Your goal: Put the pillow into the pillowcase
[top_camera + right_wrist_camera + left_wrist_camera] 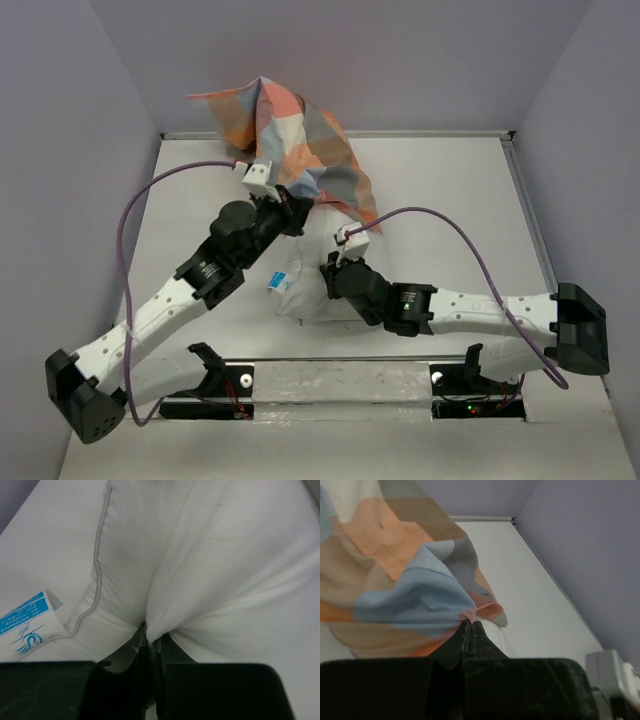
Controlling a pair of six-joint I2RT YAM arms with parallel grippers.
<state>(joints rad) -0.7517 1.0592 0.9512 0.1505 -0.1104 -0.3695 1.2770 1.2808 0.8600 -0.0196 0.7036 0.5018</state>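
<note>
So the pillow is held at least partly up off the desk, roughly mid-desk and a bit toward the near edge, right between the two arms. Its near end is bare white, with the little blue tag poking out on the left side. On the right wrist cam I get the same tag and the piped seam curving along the pillow's edge.

The far end of the pillow goes under the pillowcase. That's bunched up and lifted off the desk toward the far edge, with its top flopping against the back wall.

My right hand is clamped on a fold of the pillow's white fabric, and the wrist cam shows the hand's jaws pinched right on it. My left hand is closed on the pillowcase. From its own cam the left hand's jaws meet with a pinkish edge of the checked cloth caught at the tips, and the rest hangs over the lens.

Purple cables loop off both wrists.
</note>
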